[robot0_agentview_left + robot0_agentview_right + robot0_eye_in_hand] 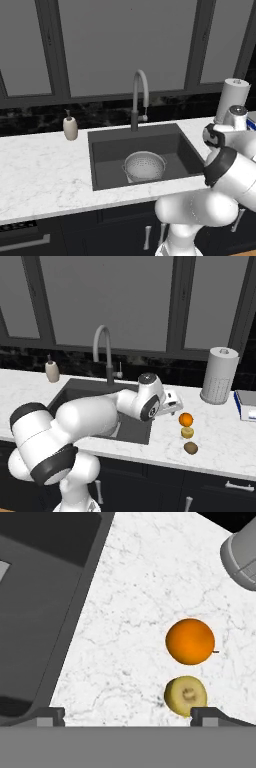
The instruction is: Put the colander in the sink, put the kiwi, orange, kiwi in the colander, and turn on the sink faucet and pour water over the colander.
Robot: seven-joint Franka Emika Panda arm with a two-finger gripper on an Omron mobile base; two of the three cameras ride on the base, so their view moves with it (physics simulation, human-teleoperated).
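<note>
The silver colander [145, 166] stands upright in the dark sink [107, 155], below the arched sink faucet [140, 95]. On the counter to the right of the sink lie the orange [186, 419], a yellow-green kiwi [187, 432] and a brown kiwi [190, 448] in a short row. My gripper [174, 405] hovers open just left of and above the orange, with nothing between its fingers. In the hand view the orange [190, 641] and the yellow-green kiwi [185, 695] sit near the right fingertip [210, 714], and the sink [40, 612] edge runs along the left.
A beige soap pump bottle [70, 127] stands left of the sink. A paper towel roll [219, 376] rises behind the fruit, and a blue-edged box [245, 405] lies at the far right. Dark windows back the counter.
</note>
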